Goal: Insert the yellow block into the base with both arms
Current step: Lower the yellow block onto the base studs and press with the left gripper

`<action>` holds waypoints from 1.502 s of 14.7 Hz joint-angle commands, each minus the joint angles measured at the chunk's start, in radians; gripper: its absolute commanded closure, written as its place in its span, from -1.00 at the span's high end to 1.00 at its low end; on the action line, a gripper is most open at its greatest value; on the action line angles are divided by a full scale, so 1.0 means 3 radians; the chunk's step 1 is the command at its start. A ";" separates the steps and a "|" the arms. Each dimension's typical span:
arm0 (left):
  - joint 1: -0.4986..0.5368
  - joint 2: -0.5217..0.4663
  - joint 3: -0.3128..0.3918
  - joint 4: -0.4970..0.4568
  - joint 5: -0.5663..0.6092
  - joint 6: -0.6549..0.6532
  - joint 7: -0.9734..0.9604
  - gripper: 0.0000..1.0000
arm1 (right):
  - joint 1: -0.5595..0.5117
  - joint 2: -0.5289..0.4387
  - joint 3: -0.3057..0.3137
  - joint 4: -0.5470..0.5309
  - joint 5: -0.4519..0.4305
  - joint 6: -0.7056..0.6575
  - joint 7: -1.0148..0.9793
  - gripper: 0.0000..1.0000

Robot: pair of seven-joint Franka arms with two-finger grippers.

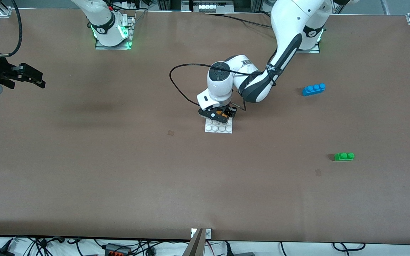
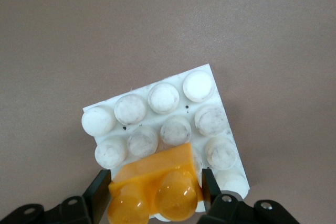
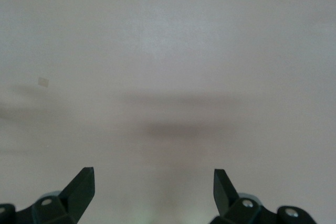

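Note:
My left gripper (image 1: pixel 222 113) is down on the white studded base (image 1: pixel 219 128) in the middle of the table. It is shut on the yellow block (image 1: pixel 220 112). In the left wrist view the yellow block (image 2: pixel 157 182) sits between my two black fingers (image 2: pixel 98 195), and my left gripper (image 2: pixel 155 195) presses it against the studs at one edge of the base (image 2: pixel 173 129). My right gripper (image 1: pixel 30 76) waits open and empty, raised over the right arm's end of the table. The right wrist view shows my right gripper (image 3: pixel 152 182) over bare brown table only.
A blue three-stud brick (image 1: pixel 313 89) lies toward the left arm's end of the table. A green two-stud brick (image 1: pixel 343 156) lies nearer to the front camera than the blue one. A black cable loops off the left wrist (image 1: pixel 176 76).

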 commanded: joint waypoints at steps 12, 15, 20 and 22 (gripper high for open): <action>0.0025 0.0067 0.0017 -0.0015 0.0094 0.0160 -0.0109 -0.13 | -0.0004 -0.0005 -0.0004 0.0015 -0.0024 -0.0025 0.0057 1.00; 0.0025 0.0073 0.0022 -0.0015 0.0134 0.0165 -0.0135 -0.13 | -0.0004 -0.0005 -0.0004 0.0015 -0.0024 -0.0025 0.0057 1.00; 0.0030 0.0068 0.0022 -0.0066 0.0150 0.0191 -0.0221 -0.13 | -0.0004 -0.0005 -0.0004 0.0015 -0.0019 -0.0030 0.0057 1.00; 0.0055 0.0037 0.0017 -0.0112 0.0150 0.0186 -0.0237 -0.13 | -0.0004 0.0000 -0.0004 0.0020 -0.0019 -0.0030 0.0057 1.00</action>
